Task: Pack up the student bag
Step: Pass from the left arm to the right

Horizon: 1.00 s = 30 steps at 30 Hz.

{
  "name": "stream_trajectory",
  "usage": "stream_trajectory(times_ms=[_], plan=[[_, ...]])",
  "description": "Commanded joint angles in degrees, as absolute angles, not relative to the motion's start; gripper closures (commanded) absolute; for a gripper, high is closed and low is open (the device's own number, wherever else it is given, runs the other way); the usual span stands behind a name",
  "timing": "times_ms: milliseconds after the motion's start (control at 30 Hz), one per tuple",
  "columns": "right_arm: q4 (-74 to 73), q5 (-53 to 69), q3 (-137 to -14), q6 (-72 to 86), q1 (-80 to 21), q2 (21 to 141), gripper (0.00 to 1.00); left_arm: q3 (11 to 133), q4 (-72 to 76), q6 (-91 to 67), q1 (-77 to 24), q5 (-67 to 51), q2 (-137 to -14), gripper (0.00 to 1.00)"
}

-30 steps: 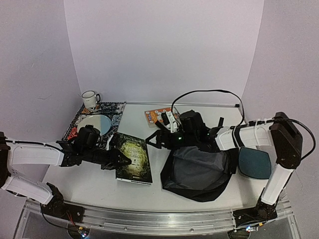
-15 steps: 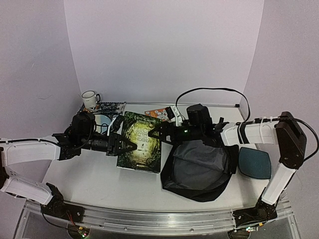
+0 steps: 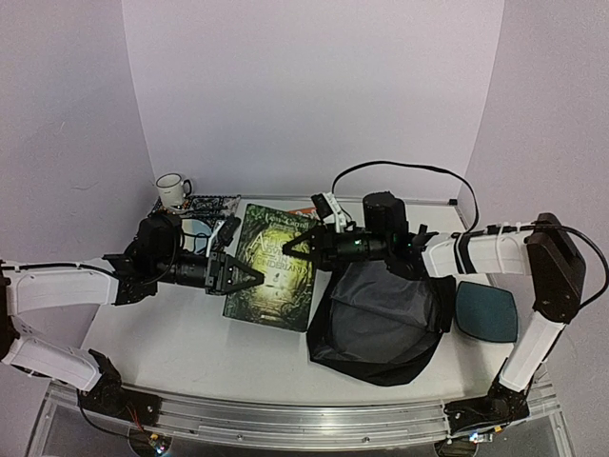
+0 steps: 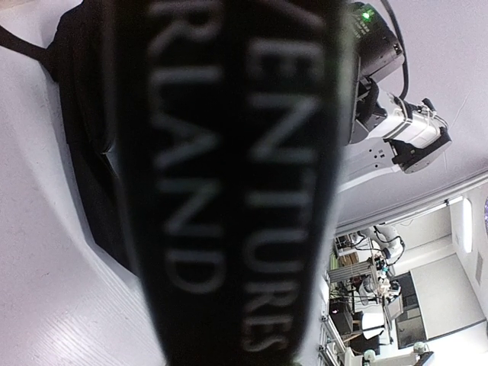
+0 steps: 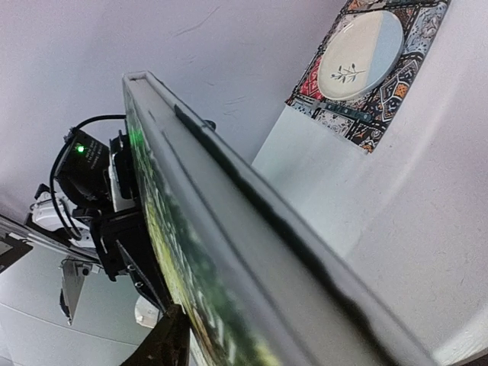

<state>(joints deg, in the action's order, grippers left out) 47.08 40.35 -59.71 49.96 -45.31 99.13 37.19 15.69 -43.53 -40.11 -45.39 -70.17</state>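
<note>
On the one bench (image 3: pixel 171 343): one black backpack (image 3: pixel 381 328), one green book (image 3: pixel 276 281), one white mug (image 3: pixel 172 188), one plate (image 5: pixel 360 57), one patterned mat (image 5: pixel 381 114) and one flat teal pad (image 3: pixel 486 312). Two robot hands: the left hand (image 3: pixel 249 278) and the right hand (image 3: pixel 297 244).

The white bench (image 3: pixel 162 343) carries a patterned mat (image 3: pixel 217 202) at its far left, and a white mug (image 3: pixel 172 188) stands on the far left corner of that mat. Towards the near right lies the student bag (image 3: pixel 376 324), slumped open with its grey lining showing, and just right of it a flat dark-teal pad (image 3: pixel 485 312) rests on the surface.
</note>
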Motion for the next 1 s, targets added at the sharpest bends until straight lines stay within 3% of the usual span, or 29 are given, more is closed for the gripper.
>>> stream_trajectory(times_ms=[0,133,233,400,633,967], plan=[[54.2,42.0,-58.2,52.5,-44.2,94.9,0.75,40.1,22.6,-44.6,-40.2,-42.6,-69.2,0.98],[56.0,41.1,-56.7,53.4,-43.7,93.3,0.89,39.0,22.7,-47.6,-40.1,-37.4,-69.3,0.85],[57.1,39.3,-55.7,54.5,-43.6,92.1,0.99,37.8,22.7,-49.7,-40.1,-33.7,-68.2,0.67],[58.8,34.1,-54.0,55.9,-43.6,89.4,1.0,35.1,22.8,-53.5,-40.1,-25.8,-64.3,0.46],[66.4,25.2,-49.9,60.7,-43.6,86.8,1.0,29.5,25.2,-63.5,-40.2,-17.4,-60.2,0.38],[84.7,14.4,-43.3,71.8,-43.7,89.4,1.0,22.1,38.4,-73.6,-41.1,-14.1,-60.6,0.36]])
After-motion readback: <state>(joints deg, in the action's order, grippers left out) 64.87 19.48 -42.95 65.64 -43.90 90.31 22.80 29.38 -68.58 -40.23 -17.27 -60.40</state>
